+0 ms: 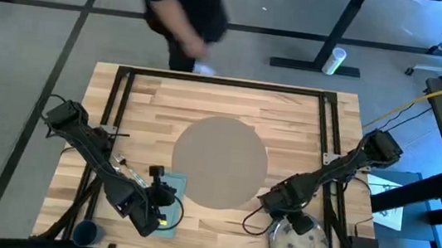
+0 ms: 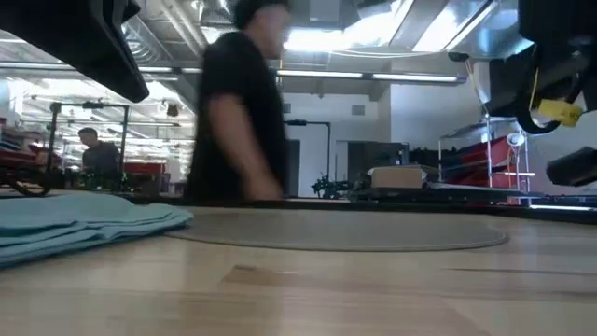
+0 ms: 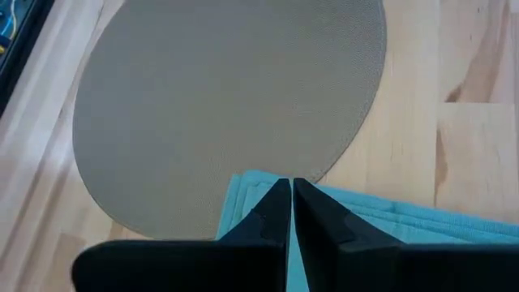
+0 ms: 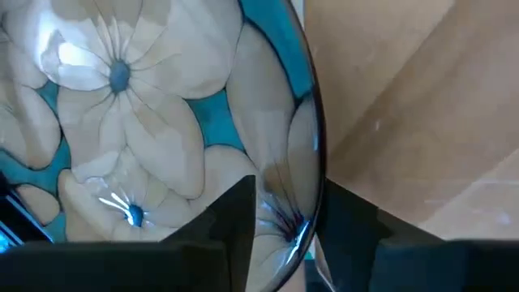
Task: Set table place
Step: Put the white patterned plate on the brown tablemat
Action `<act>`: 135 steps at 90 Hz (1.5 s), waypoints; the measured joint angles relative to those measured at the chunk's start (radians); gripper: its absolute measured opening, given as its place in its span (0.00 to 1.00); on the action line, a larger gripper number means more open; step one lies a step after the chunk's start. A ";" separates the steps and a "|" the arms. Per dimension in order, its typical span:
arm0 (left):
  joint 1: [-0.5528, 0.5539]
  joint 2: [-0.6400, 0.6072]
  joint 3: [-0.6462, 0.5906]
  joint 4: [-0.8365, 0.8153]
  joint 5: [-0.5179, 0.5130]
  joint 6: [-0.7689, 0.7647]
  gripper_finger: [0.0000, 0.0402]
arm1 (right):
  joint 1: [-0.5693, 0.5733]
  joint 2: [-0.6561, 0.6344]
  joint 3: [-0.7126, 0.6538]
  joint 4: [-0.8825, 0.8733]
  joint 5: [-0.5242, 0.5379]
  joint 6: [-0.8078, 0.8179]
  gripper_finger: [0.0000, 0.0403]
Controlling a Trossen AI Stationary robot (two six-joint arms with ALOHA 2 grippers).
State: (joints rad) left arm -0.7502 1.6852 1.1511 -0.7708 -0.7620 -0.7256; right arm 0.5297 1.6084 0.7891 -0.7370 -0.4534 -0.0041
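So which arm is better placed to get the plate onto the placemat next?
The right. Its gripper already straddles the rim of the flowered plate, which sits just off the placemat's right edge. The left gripper is shut over the teal napkin at the mat's near left edge.

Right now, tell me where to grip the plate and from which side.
Take the plate by its rim. It lies flat at the table's near right corner, so only the thin edge offers a pinch. The right claw already straddles that rim, one finger on each side of the edge.
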 joint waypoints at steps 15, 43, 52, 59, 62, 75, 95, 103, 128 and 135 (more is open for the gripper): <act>0.000 0.000 0.000 0.000 0.000 0.000 0.00 | -0.002 -0.001 -0.005 -0.006 0.005 -0.014 0.05; 0.000 0.000 0.000 0.000 0.001 0.000 0.00 | -0.001 -0.010 0.030 -0.042 -0.004 -0.028 0.03; 0.000 0.000 0.000 0.000 0.000 0.001 0.00 | -0.001 -0.027 0.067 -0.076 -0.010 -0.042 0.01; 0.000 0.000 0.000 0.000 0.001 0.001 0.00 | 0.000 -0.043 0.097 -0.108 -0.011 -0.053 0.00; 0.000 0.000 0.000 0.000 0.001 0.001 0.00 | -0.001 -0.052 0.110 -0.114 -0.011 -0.057 0.00; 0.000 0.000 0.000 0.000 0.001 0.004 0.00 | -0.024 -0.099 0.152 -0.147 -0.007 -0.069 0.01; 0.000 0.000 0.000 0.001 0.001 0.007 0.00 | -0.074 -0.152 0.229 -0.239 0.028 -0.062 0.01; 0.000 0.000 0.000 0.001 0.001 0.008 0.00 | -0.098 -0.163 0.269 -0.275 0.036 -0.078 0.01; 0.000 0.000 0.000 0.002 0.001 0.008 0.00 | -0.212 -0.166 0.418 -0.282 0.050 -0.143 0.00; 0.000 0.000 0.000 0.002 0.001 0.009 0.00 | -0.258 -0.166 0.449 -0.285 0.056 -0.148 0.00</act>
State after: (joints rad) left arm -0.7501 1.6852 1.1511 -0.7685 -0.7609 -0.7171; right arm 0.2719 1.4422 1.2385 -1.0223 -0.3976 -0.1523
